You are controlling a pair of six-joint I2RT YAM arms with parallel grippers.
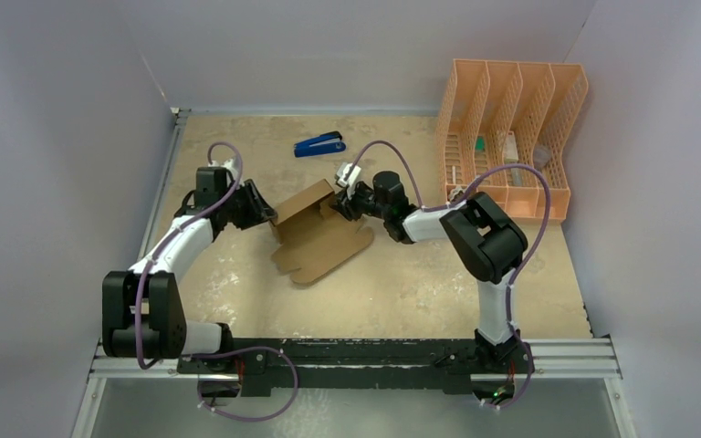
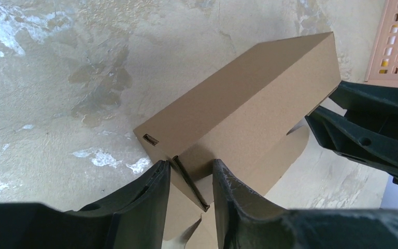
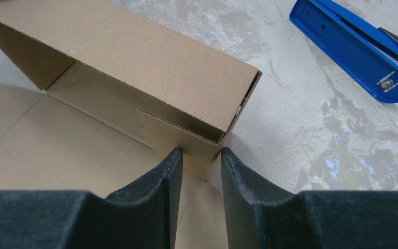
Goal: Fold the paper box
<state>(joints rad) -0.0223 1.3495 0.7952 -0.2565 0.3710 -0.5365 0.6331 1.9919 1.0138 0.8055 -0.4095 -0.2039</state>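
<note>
Both jaws are part open at the paper box (image 1: 318,235) on the mottled beige, white-walled table (image 1: 420,292).

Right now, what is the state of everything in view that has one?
Plain brown cardboard paper box: half folded, one long wall raised, rounded flaps lying flat.
Left gripper: part open at the box's end.
Right gripper: part open at the box's opposite end.
Blue stapler: closed, lying flat.
Peach-orange mesh file organizer: upright.
</note>
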